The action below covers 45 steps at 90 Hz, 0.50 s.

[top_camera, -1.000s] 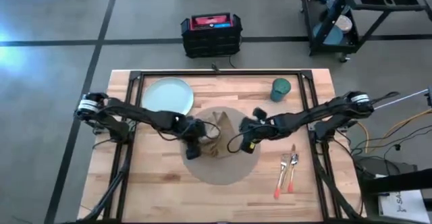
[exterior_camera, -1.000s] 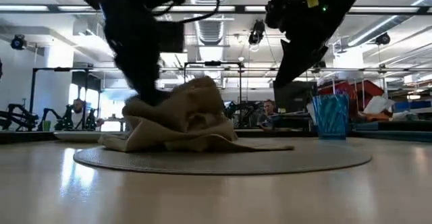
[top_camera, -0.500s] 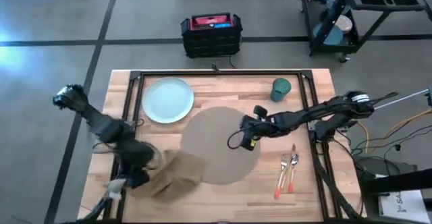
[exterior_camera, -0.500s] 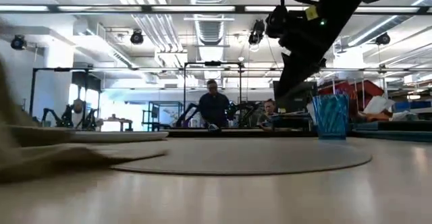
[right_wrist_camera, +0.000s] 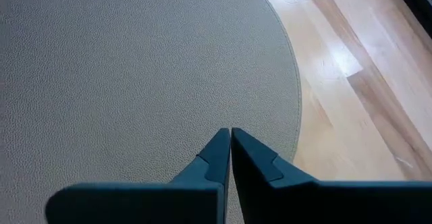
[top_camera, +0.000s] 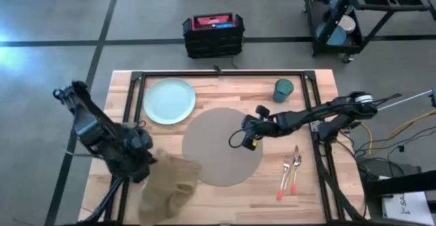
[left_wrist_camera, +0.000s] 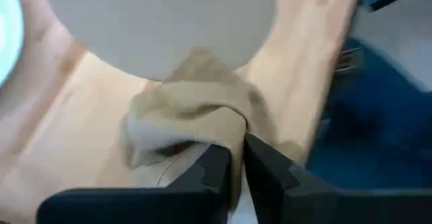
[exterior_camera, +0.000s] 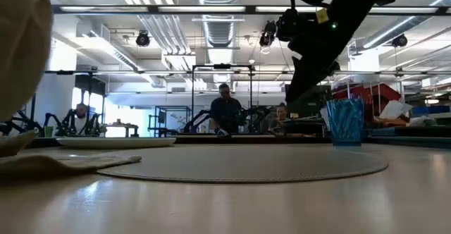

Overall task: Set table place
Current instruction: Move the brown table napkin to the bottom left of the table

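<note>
The tan cloth napkin (top_camera: 169,185) lies crumpled on the table's near left, just off the round tan mat (top_camera: 221,146). My left gripper (top_camera: 148,165) is shut on the napkin at its left side. My right gripper (top_camera: 248,141) hovers shut over the mat's right half, touching nothing; the right wrist view shows its fingers (right_wrist_camera: 229,143) closed above the mat (right_wrist_camera: 135,69). The pale blue plate (top_camera: 169,101) rests at the far left. The teal cup (top_camera: 283,90) stands at the far right. The orange-handled fork and knife (top_camera: 289,173) lie right of the mat. My left gripper pinches a bunched fold of the napkin (left_wrist_camera: 229,119) between its two fingers; how many layers, I cannot tell. The fingers slant down from the table's left side. Part of the cloth is raised at the fingers, and the rest (exterior_camera: 60,162) lies slack on the table.
A black frame (top_camera: 225,76) runs around the table's far and side edges. Beyond the far edge stand a black crate (top_camera: 213,35) and a black cart (top_camera: 364,11). People (exterior_camera: 224,114) show in the room behind. Bare wood (top_camera: 238,202) lies near the front edge.
My left gripper has dragged the napkin off the middle of the mat toward the table's near left corner. The cloth has left the mat and now lies bunched on the wood beside it. My right gripper has kept still above the mat.
</note>
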Tool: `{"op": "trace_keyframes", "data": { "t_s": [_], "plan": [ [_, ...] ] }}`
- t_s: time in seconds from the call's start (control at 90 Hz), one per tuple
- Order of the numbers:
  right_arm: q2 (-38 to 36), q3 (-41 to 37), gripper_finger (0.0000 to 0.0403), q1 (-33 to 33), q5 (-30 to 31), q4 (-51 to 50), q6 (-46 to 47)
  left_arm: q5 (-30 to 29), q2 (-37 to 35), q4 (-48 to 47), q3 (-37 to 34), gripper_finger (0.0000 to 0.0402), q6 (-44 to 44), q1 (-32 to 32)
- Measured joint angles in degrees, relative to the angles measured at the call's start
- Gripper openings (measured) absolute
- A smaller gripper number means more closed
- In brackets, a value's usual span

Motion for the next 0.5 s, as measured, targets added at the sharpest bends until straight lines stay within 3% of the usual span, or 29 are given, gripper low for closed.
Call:
{"op": "trace_keyframes", "data": {
  "t_s": [0.089, 0.222, 0.333, 0.5],
  "plan": [
    [0.00, 0.02, 0.0000, 0.00, 0.00, 0.13, 0.00, -4.11, 1.50, 5.39, -6.79, 0.0069, 3.36, 1.34],
    [0.00, 0.15, 0.0000, -0.16, -0.06, 1.06, -0.02, -5.84, 3.72, 23.29, -17.23, 0.0113, 8.55, 5.34],
    [0.00, 0.39, 0.0000, -0.39, -0.42, 1.00, -0.01, 1.27, 5.60, 35.47, -23.48, 0.0160, 10.03, 9.16],
    [0.00, 0.65, 0.0000, -0.39, -0.44, 1.01, -0.02, 11.31, 8.78, 45.53, -28.33, 0.0230, 10.46, 12.43]
  ]
}}
